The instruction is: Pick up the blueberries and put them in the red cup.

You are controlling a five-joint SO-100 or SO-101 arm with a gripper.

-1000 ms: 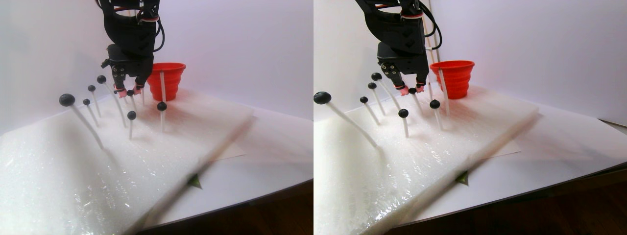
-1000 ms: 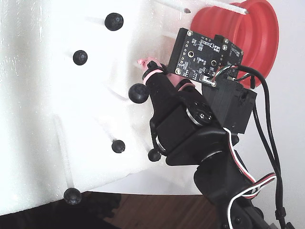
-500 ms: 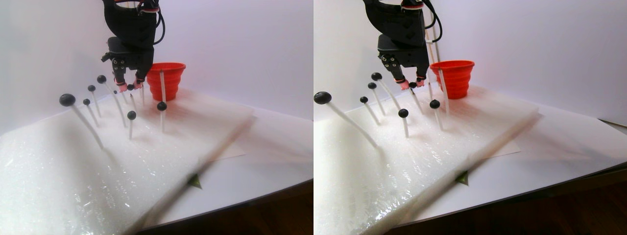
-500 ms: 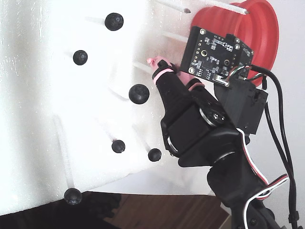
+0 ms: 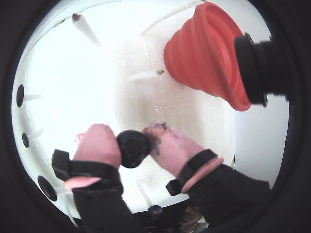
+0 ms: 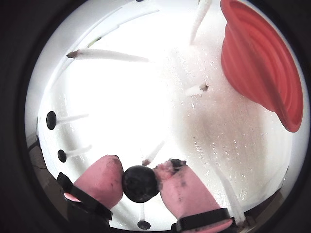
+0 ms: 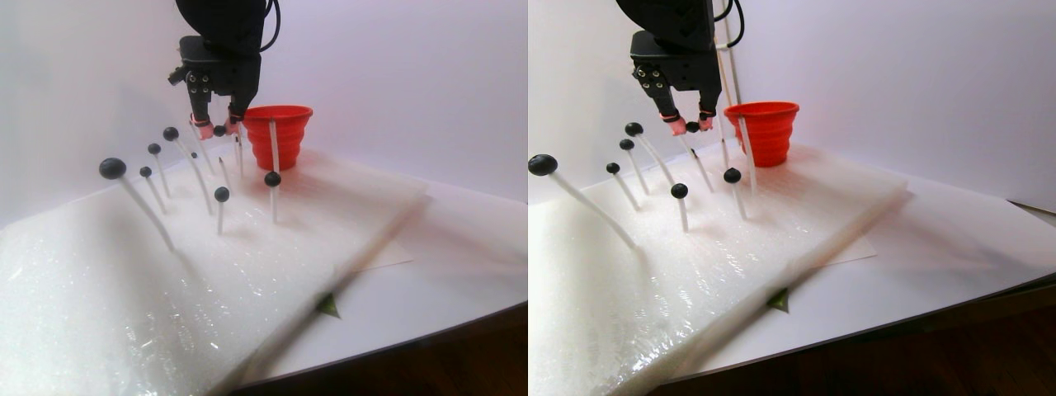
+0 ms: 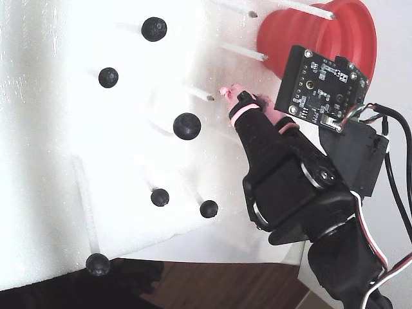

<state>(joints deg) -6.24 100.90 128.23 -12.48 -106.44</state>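
Observation:
My gripper (image 5: 132, 140) is shut on one blueberry (image 5: 132, 148), a dark round ball pinched between the two pink fingertips. It shows the same way in the other wrist view (image 6: 140, 183). In the stereo pair view the gripper (image 7: 219, 129) hangs above the foam, just left of the red cup (image 7: 279, 132). The ribbed red cup sits upper right in both wrist views (image 5: 209, 53) (image 6: 257, 58) and at the top of the fixed view (image 8: 322, 32). Several more blueberries stand on white sticks to the left (image 7: 112, 168) (image 7: 221, 194) (image 8: 187, 125).
A white foam sheet (image 7: 206, 272) covers the table and holds the sticks. Bare white sticks (image 6: 107, 55) (image 5: 146, 75) stand between my gripper and the cup. A tall bare stick (image 7: 273, 144) rises in front of the cup. The table's front edge (image 7: 429, 330) runs at lower right.

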